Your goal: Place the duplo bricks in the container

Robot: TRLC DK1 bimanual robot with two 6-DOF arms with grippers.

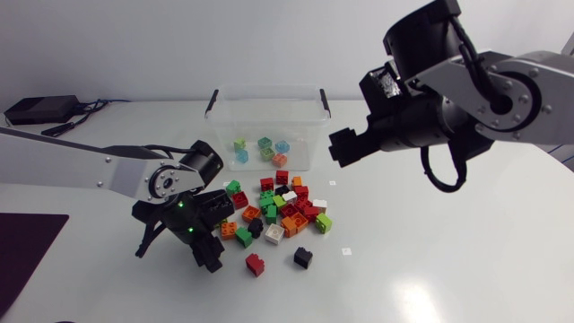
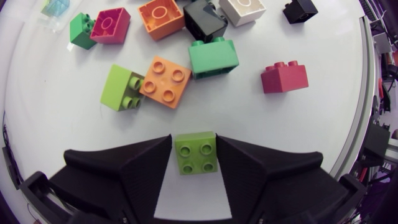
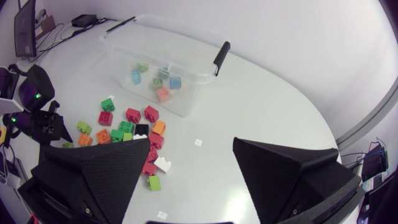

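Observation:
My left gripper (image 2: 196, 152) stands low over the table at the near left of the brick pile (image 1: 278, 211). Both its fingers press the sides of a lime green two-by-two brick (image 2: 196, 151) that rests on the table, so it is shut on it. Just ahead lie an orange brick (image 2: 165, 82), a green one (image 2: 213, 57) and a dark red one (image 2: 284, 77). The clear container (image 1: 224, 126) behind the pile holds several pastel bricks (image 1: 262, 149). My right gripper (image 1: 345, 144) hangs open and empty in the air beside the container's right end.
A red brick (image 1: 255, 264) and a black brick (image 1: 303, 257) lie apart at the pile's near side. A black box (image 1: 36, 109) with cables sits at the back left. A dark mat (image 1: 27, 242) covers the table's left edge.

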